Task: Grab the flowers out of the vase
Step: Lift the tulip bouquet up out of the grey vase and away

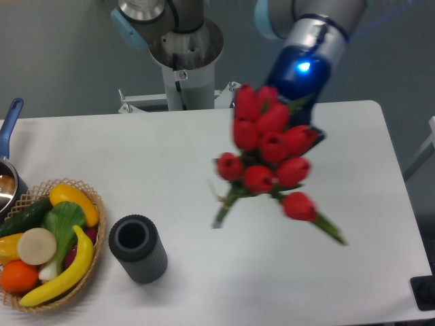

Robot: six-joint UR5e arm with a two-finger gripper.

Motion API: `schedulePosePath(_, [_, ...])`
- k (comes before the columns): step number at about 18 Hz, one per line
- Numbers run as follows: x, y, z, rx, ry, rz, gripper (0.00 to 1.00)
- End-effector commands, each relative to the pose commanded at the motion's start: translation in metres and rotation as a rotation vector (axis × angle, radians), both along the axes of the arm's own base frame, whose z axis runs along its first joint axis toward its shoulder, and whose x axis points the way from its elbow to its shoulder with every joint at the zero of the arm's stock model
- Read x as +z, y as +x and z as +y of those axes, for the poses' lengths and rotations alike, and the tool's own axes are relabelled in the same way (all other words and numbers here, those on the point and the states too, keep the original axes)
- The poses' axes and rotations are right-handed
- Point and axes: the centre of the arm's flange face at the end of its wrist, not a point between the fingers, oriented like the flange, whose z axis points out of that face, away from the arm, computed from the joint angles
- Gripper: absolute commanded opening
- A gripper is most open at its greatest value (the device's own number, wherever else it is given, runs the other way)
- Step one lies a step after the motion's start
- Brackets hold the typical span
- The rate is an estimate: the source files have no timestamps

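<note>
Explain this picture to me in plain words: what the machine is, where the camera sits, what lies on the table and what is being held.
One fixed camera looks down at a white table from the front. The grey and blue machine is a robot arm; its gripper is mostly hidden behind the flowers, a bunch of red tulips it carries in the air, stems hanging free. On the table stand the vase, dark, ribbed and now empty, and a wicker basket of toy fruit and vegetables. A pot with a blue handle peeks in at the left edge.
</note>
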Motion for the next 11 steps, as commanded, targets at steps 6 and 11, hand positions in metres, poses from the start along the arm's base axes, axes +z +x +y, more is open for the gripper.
schedulePosePath(6, [-0.018, -0.028, -0.027, 0.037, -0.011, 0.029, 0.40])
schedulePosePath(11, [-0.023, -0.033, -0.032, 0.047, -0.015, 0.020, 0.40])
